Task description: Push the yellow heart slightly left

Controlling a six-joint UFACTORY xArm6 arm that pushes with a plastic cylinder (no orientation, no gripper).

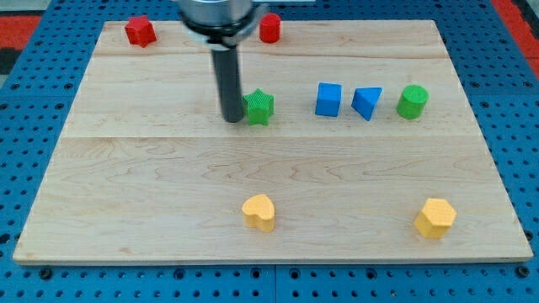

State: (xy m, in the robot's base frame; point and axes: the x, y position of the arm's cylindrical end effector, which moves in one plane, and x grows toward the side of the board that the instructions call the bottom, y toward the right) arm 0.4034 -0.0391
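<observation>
The yellow heart (260, 212) lies near the view's bottom, at the middle of the wooden board (152, 168). My tip (232, 119) stands well above it in the view, just left of a green star block (259, 108) and touching or almost touching it. The rod rises from the tip to the arm's dark end at the view's top.
A yellow hexagon (435, 218) sits at the bottom right. A blue cube (328, 99), a blue triangle (367, 103) and a green cylinder (413, 102) line up right of the star. A red block (140, 31) and a red cylinder (269, 29) stand at the top edge.
</observation>
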